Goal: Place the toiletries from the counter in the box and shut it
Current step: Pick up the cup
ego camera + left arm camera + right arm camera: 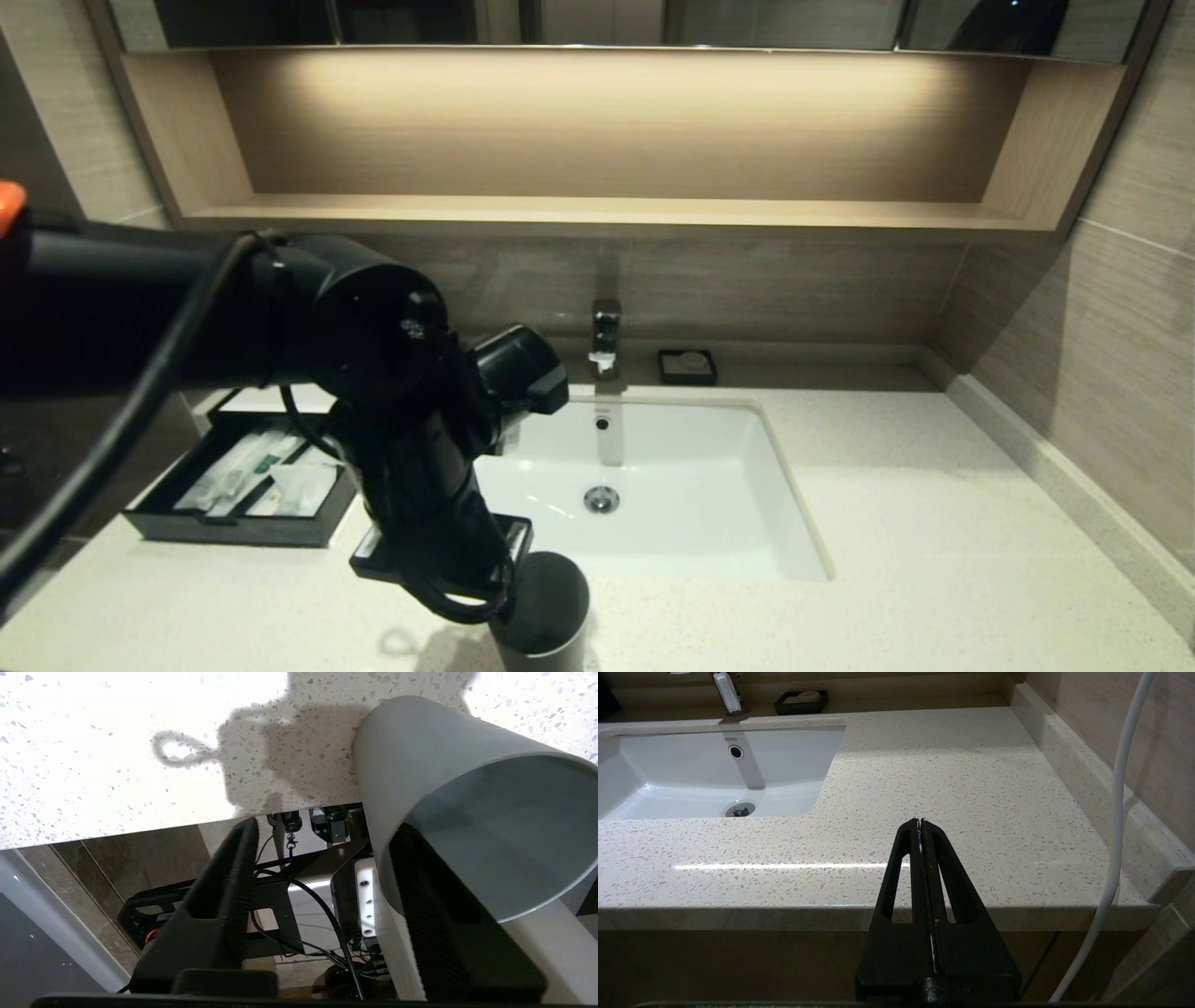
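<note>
Left gripper (322,896) straddles the wall of a grey cylindrical cup (541,607) at the cream speckled stone counter's (934,560) front edge, fingers spread. Both slim plastic-wrapped toiletry packets (238,471) already lie in the low black box's (233,530) open drawer; closing it remains. Right gripper (920,826) sits parked, fingers pressed together

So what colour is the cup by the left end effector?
Grey: the cup is plain matte grey, seen best in the left wrist view, beside the left end effector.
</note>
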### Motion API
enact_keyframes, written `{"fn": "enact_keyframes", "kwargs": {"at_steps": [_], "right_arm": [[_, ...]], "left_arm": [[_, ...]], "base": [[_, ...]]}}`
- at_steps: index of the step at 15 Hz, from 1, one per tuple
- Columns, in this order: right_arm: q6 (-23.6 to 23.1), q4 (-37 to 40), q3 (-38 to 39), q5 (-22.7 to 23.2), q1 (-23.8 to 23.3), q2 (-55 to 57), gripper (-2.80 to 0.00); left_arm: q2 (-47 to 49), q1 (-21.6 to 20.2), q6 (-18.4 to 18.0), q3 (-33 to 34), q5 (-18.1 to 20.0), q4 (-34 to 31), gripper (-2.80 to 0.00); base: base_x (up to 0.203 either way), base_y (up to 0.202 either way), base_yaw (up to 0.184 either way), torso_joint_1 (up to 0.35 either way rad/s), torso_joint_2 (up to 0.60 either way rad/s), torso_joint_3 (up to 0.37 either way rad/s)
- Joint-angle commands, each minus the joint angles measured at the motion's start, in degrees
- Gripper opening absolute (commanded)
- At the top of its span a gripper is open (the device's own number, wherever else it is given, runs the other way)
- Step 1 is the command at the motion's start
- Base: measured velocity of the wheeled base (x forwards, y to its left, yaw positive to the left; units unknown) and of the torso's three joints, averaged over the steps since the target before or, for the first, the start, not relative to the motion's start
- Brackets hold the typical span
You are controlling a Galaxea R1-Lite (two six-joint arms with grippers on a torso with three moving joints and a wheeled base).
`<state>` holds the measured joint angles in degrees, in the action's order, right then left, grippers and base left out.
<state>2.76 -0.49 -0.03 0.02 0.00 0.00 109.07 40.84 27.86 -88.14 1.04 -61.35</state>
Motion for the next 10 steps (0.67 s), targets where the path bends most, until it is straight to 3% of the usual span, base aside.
{"fn": "enact_keyframes", "kwargs": {"at_steps": [1, 10], "right_arm": [[0.0, 0.0, 0.0, 0.1, 0.0, 0.1, -2.8], [0.0, 0.0, 0.0, 0.0, 0.0, 0.1, -2.8]], "left_arm": [[0.1, 0.1, 0.1, 0.1, 0.0, -0.3, -2.8], [-0.9, 0.5, 0.2, -0.5, -0.1, -0.3, -2.8]], "base": [[0.0, 0.0, 0.0, 0.0, 0.0, 0.0], [0.0, 0.0, 0.0, 0.0, 0.0, 0.0]]}}
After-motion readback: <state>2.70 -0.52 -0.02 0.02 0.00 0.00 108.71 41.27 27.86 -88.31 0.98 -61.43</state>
